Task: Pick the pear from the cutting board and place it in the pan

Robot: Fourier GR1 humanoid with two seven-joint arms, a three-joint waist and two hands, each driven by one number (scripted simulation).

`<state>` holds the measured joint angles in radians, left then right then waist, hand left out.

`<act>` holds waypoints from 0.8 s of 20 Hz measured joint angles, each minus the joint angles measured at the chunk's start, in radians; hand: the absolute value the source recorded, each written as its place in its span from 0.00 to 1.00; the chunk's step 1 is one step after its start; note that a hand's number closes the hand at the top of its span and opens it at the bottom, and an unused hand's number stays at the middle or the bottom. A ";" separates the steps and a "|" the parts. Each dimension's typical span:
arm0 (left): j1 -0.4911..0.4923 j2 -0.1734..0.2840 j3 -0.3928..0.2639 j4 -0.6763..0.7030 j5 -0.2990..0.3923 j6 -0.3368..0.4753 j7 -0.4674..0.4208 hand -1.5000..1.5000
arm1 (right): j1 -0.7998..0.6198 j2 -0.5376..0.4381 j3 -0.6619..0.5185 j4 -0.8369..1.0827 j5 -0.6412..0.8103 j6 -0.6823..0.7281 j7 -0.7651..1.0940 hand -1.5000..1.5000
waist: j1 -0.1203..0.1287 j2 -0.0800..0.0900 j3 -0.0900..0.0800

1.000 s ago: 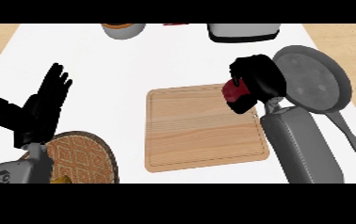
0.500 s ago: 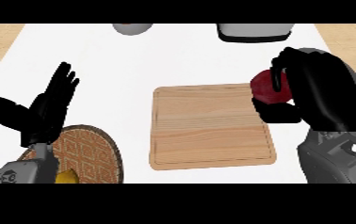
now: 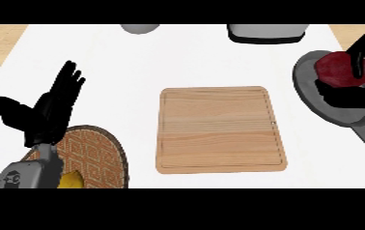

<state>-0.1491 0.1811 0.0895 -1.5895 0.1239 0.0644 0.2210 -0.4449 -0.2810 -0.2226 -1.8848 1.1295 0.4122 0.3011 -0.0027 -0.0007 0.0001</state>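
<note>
Placing step: your right hand [image 3: 348, 94] has its fingers curled round the dark red pear [image 3: 335, 70], over the pan [image 3: 311, 86], off the cutting board [image 3: 221, 130]. Next: lower, then release. Left hand [image 3: 50, 110] rests open.

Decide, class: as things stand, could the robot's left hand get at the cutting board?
Probably yes. The left hand rests open beside the cutting board, with only bare counter between them. The board carries nothing, and the patterned mat lies nearer the robot, out of that path.
</note>
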 measured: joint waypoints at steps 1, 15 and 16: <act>0.000 -0.005 -0.002 0.000 -0.003 0.004 -0.002 0.50 | -0.006 -0.023 -0.037 0.037 -0.021 -0.017 -0.028 1.00 | 0.001 0.001 0.000; -0.039 -0.011 -0.007 -0.016 -0.010 0.008 0.047 0.50 | -0.089 -0.240 -0.283 0.755 -0.168 -0.373 -0.485 1.00 | 0.020 0.006 0.001; -0.034 -0.013 -0.010 -0.028 -0.013 0.010 0.052 0.50 | -0.099 -0.242 -0.281 0.810 -0.169 -0.399 -0.515 1.00 | 0.022 0.007 0.001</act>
<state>-0.1835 0.1682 0.0792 -1.6177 0.1108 0.0744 0.2733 -0.5442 -0.5233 -0.5035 -1.0747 0.9609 0.0128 -0.2140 0.0188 0.0059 0.0014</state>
